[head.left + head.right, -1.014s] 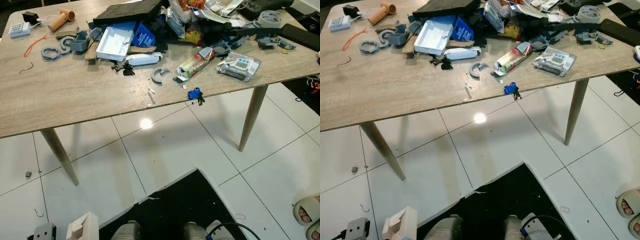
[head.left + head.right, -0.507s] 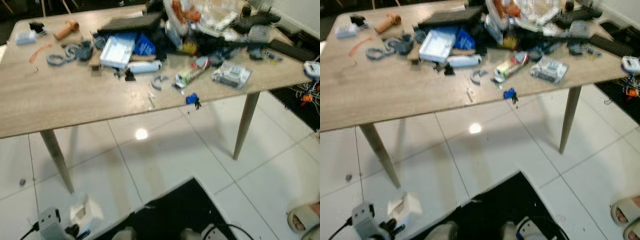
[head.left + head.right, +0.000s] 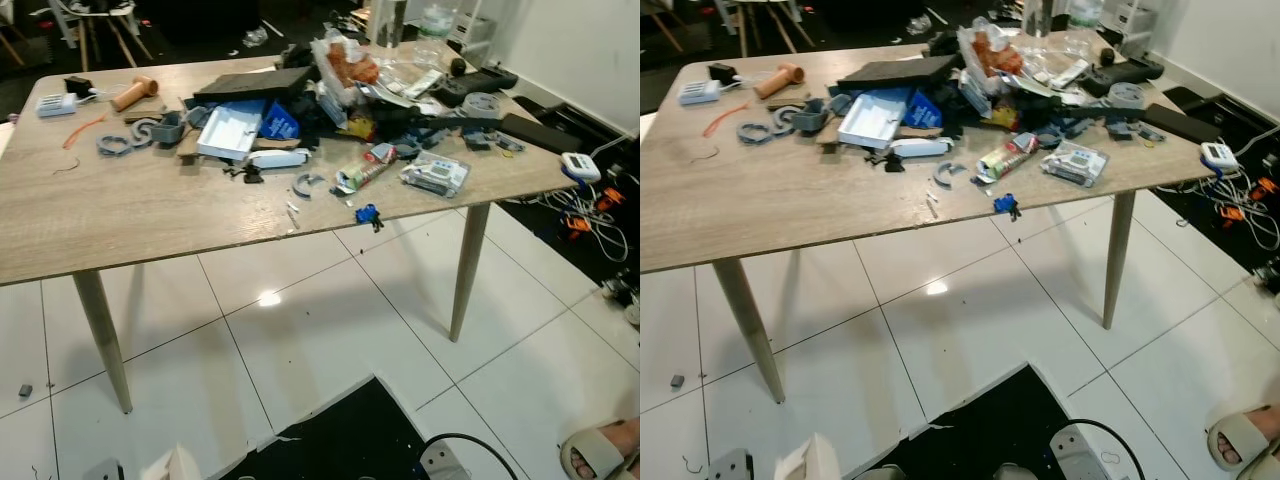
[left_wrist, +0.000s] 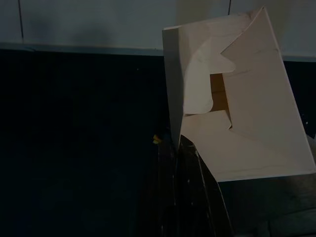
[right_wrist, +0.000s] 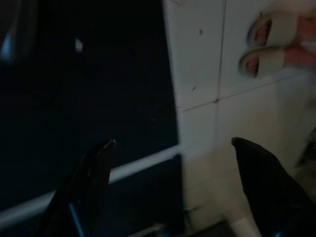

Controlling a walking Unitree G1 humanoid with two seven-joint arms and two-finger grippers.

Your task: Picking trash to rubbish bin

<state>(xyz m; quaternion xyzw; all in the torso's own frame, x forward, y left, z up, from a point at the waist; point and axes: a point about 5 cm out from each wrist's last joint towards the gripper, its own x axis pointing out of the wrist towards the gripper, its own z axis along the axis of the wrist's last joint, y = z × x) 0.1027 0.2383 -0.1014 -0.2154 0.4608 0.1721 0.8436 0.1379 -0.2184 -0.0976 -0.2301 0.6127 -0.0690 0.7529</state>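
Observation:
My left gripper (image 4: 181, 163) is shut on a white cardboard carton (image 4: 237, 108) with torn-open flaps, gripping it by its lower edge over a dark floor mat. In the head views the carton (image 3: 810, 456) pokes up at the bottom left, low beside my body. My right gripper (image 5: 173, 144) hangs open, its two black fingers (image 5: 94, 177) spread wide with nothing between them, above the mat's edge and white tiles. More litter lies on the table: a crumpled snack wrapper (image 3: 362, 172) and a packaged gadget (image 3: 435, 174).
A long wooden table (image 3: 120, 220) heaped with clutter stands ahead on slanted legs. A black mat (image 3: 340, 440) lies under me on white tiles. Cables (image 3: 590, 205) trail on the floor at the right. A person's sandalled foot (image 3: 600, 462) is at the bottom right.
The camera has risen and pulled back, so the whole table now shows and looks farther off. The carton and left gripper have sunk to the picture's bottom edge.

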